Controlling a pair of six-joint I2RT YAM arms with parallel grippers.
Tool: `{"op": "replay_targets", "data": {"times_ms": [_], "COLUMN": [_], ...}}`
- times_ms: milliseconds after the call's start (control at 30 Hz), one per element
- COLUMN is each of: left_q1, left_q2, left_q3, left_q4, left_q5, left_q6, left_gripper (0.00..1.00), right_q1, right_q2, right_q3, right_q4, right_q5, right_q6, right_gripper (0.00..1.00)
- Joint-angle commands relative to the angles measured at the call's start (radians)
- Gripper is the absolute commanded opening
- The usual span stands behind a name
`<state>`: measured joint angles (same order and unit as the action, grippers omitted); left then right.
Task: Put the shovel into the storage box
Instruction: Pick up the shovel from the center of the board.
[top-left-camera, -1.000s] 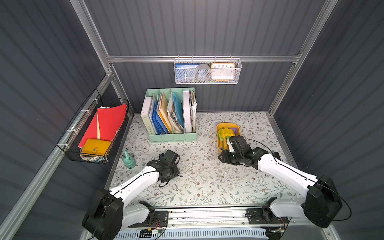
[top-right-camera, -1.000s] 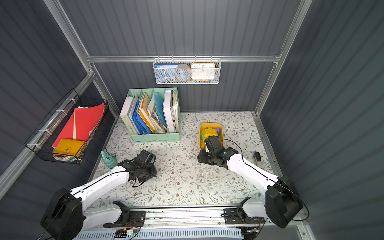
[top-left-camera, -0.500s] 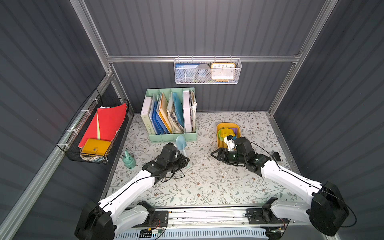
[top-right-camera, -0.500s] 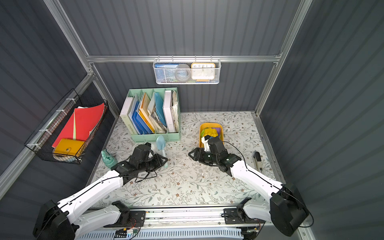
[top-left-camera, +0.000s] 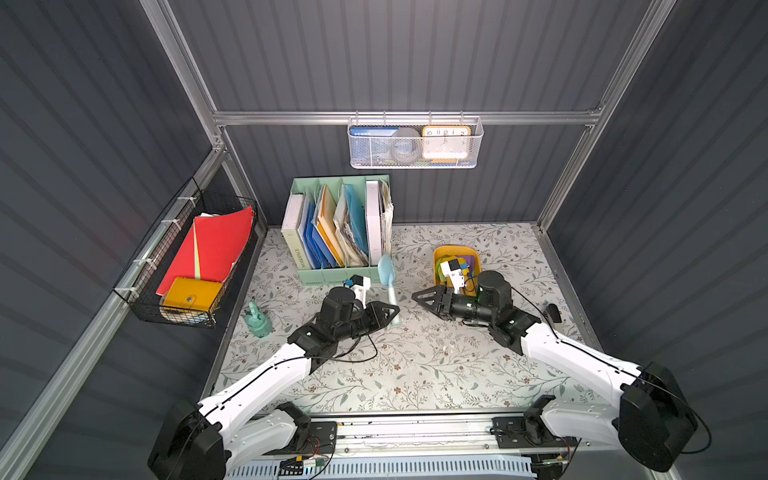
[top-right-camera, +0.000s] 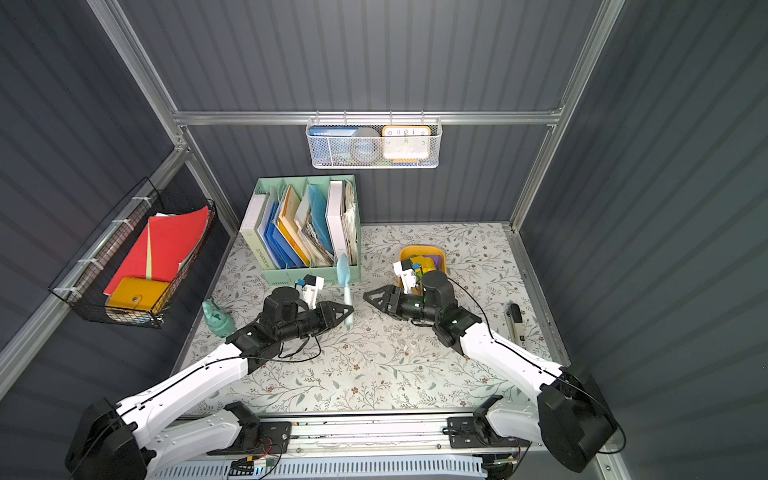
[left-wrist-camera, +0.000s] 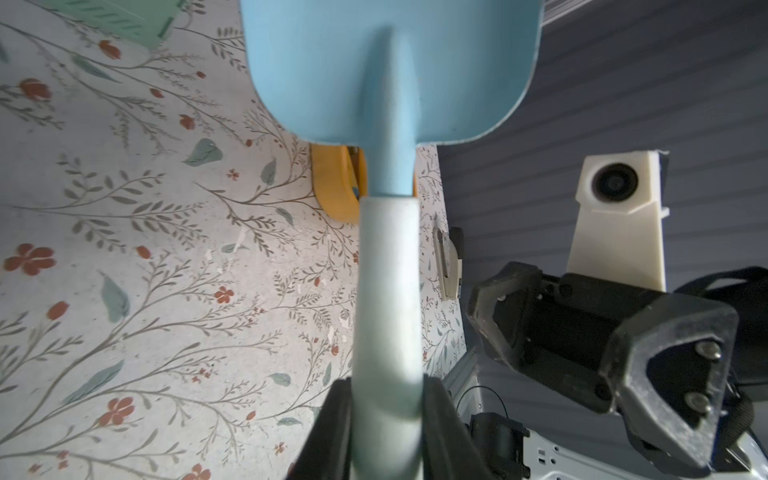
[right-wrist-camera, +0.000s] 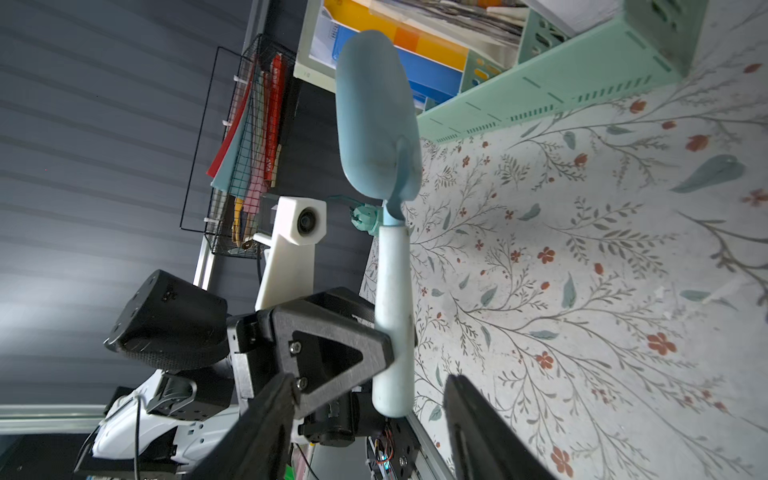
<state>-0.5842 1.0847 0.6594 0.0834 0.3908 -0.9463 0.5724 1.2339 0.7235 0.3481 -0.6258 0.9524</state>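
Though grey-walled, floral tabletop (top-left-camera: 415, 374)

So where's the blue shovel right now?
In a top view the shovel is mid-table, gripped by its handle in the left claw, blade pointing at the green file holder; the open right claw faces it.

place: mock office booth | cues: file holder (top-left-camera: 332, 275), wall basket (top-left-camera: 360, 158), clock (top-left-camera: 446, 143)

The table (top-left-camera: 419, 374) was patterned with grey-green sprigs and small red flowers. The shovel (top-left-camera: 385, 269) was seen sky-blue, its handle paler. Mustard-yellow was shown by the storage box (top-left-camera: 455, 249) at one o'clock, mint-green by the file holder (top-left-camera: 332, 276) at eleven.
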Motion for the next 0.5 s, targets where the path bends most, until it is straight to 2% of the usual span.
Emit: {"op": "replay_targets", "data": {"times_ms": [0,233,467], "left_q1": [-0.016,-0.046,-0.073], "left_q2": [0.003,0.014,0.050], "left_q3": [-0.011,-0.020,-0.021], "left_q4": [0.142,0.262,0.345], "left_q5": [0.083,0.156,0.208], "left_q6": [0.008,-0.009,-0.023], "left_gripper": [0.00,0.00,0.00], "right_q1": [0.004,0.004,0.004], "right_q2": [0.019,0.050,0.061], "right_q3": [-0.005,-0.005,-0.003], "right_q4": [0.124,0.229,0.304], "right_q5": [-0.059,-0.097,-0.120], "right_q6": [0.039,0.085,0.111], "right_gripper": [0.61,0.57,0.45]}}
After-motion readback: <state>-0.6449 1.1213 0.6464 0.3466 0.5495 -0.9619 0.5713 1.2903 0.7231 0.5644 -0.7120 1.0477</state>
